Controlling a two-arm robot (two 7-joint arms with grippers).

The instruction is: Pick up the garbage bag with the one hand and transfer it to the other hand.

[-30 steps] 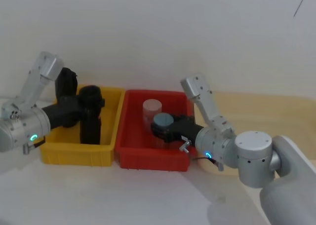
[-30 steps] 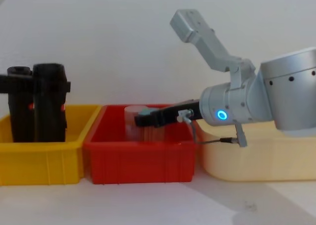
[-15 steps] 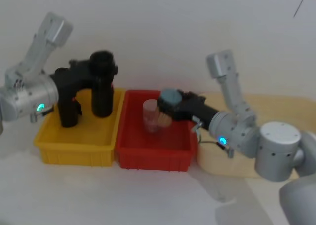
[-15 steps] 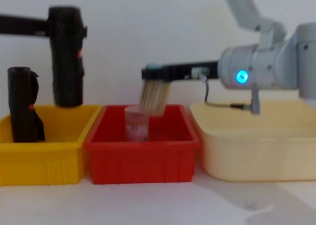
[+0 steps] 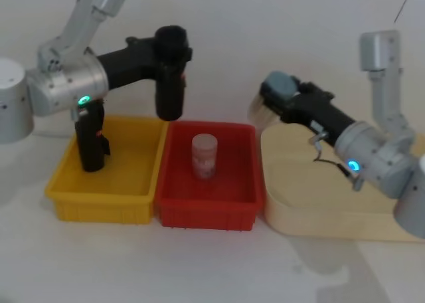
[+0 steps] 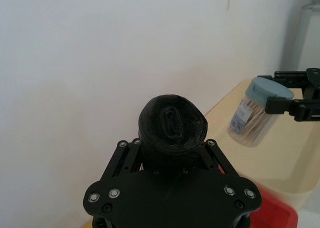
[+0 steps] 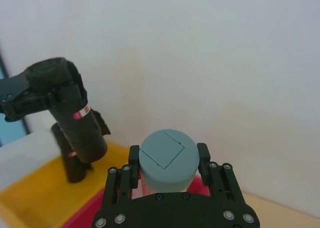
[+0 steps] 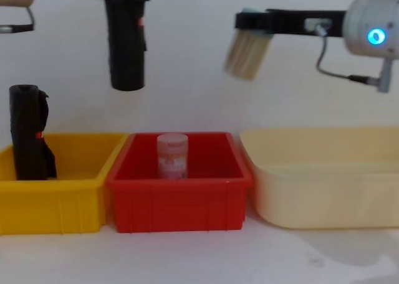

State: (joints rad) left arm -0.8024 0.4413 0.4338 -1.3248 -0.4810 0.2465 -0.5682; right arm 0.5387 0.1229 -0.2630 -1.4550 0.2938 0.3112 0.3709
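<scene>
- Bag (image 5: 169, 98): black roll, upright, clamped near its top by the left gripper (image 5: 170, 50). It hangs in the air above the edge shared by the yellow bin (image 5: 99, 206) and red bin (image 5: 206, 213), raised, by my reading, for handover.
- Right gripper (image 5: 282, 92): closed on the lid of a tilted toothpick jar (image 8: 246, 52), high over the left edge of the tub (image 5: 319, 213). Occupied, so likely unready to receive.
- Yellow bin: second roll (image 5: 89, 140) standing at its left end.
- Red bin: clear jar (image 5: 204, 155), upright, centre.
- Tub: no contents seen.

Garbage bag (image 5: 170, 77): black roll, upright, aloft; left hand (image 5: 167, 50) clamps it.
</scene>
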